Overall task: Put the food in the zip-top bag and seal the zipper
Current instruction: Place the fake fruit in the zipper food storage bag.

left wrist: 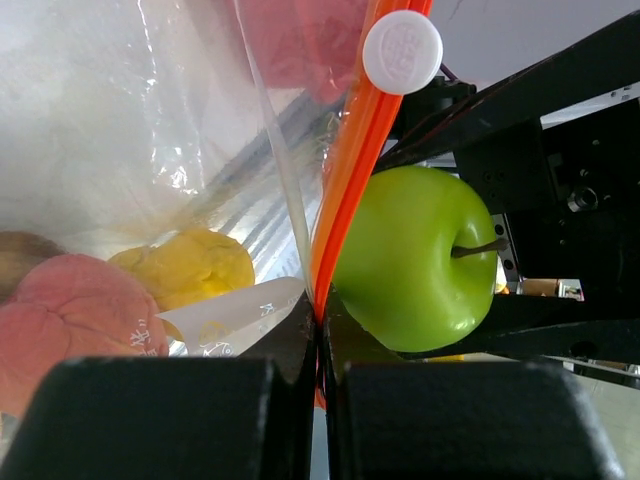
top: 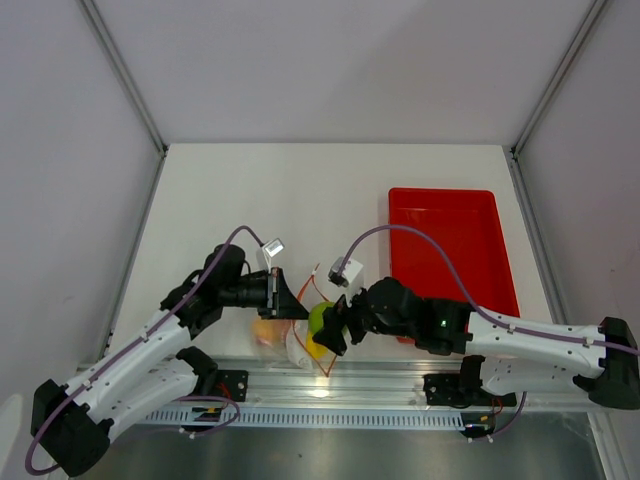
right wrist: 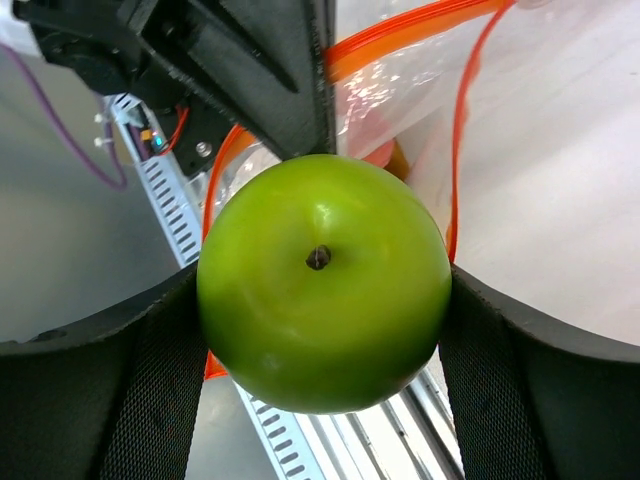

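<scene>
The zip-top bag [left wrist: 150, 150] is held above the worktop [top: 250, 190], its zipper [left wrist: 350, 170] pinched between the closed left fingers [left wrist: 160, 420]. The green apple [right wrist: 322, 282] is clamped between the right fingers [right wrist: 540, 390], just beside the zipper. A pink piece [left wrist: 70, 310] and a yellow piece [left wrist: 190, 268] are blurred behind plastic.

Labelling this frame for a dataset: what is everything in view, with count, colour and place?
green apple: 1, lime green, in the right pincer, beside the zipper
zip-top bag: 1, clear, held up near the table front edge
zipper: 1, orange-red, pinched by the left pincer
slider: 1, white, on the zipper
yellow piece: 1, yellow, inside the bag
pink piece: 1, pink, inside the bag
brownish piece: 1, brown, inside the bag
tray: 1, red, table's right side
table: 1, white
left pincer: 1, black, shut on the zipper
right pincer: 1, black, shut on the green apple
</scene>
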`<action>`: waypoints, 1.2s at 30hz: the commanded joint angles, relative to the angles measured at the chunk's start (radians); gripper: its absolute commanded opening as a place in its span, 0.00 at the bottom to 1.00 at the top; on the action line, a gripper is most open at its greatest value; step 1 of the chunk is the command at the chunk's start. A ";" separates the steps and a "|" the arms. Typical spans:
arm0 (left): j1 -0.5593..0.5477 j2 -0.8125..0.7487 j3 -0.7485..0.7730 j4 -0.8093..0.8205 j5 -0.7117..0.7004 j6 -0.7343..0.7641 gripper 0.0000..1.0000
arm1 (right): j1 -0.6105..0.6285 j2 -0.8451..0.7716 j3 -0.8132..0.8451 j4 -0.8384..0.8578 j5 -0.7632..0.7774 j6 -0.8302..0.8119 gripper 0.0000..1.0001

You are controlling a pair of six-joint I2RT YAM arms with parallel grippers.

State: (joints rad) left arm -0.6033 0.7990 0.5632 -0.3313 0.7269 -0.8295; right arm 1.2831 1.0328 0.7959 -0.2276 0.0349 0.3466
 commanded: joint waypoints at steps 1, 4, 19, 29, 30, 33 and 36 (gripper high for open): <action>-0.004 0.011 0.044 0.003 0.005 0.027 0.01 | 0.012 -0.001 0.009 0.045 0.105 0.009 0.68; -0.003 0.017 0.044 0.011 0.005 0.030 0.00 | 0.010 0.019 0.026 0.039 0.099 0.005 1.00; -0.004 -0.006 0.061 0.022 0.045 0.029 0.01 | 0.053 0.003 0.089 -0.001 0.288 0.051 0.99; -0.003 -0.066 0.141 -0.146 0.035 0.098 0.01 | 0.047 -0.042 0.150 -0.142 0.584 0.216 0.99; -0.004 -0.073 0.145 -0.155 0.042 0.095 0.00 | 0.048 -0.045 0.152 -0.153 0.588 0.222 0.99; -0.004 -0.093 0.158 -0.131 0.101 0.044 0.01 | 0.048 -0.066 0.143 -0.157 0.577 0.224 0.99; -0.004 -0.116 0.193 -0.117 0.123 0.007 0.00 | 0.050 -0.094 0.126 -0.150 0.570 0.201 0.99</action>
State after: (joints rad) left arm -0.6033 0.7109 0.6769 -0.4789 0.7822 -0.7834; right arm 1.3293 0.9806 0.9092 -0.3656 0.5526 0.5392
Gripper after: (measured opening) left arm 0.004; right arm 0.993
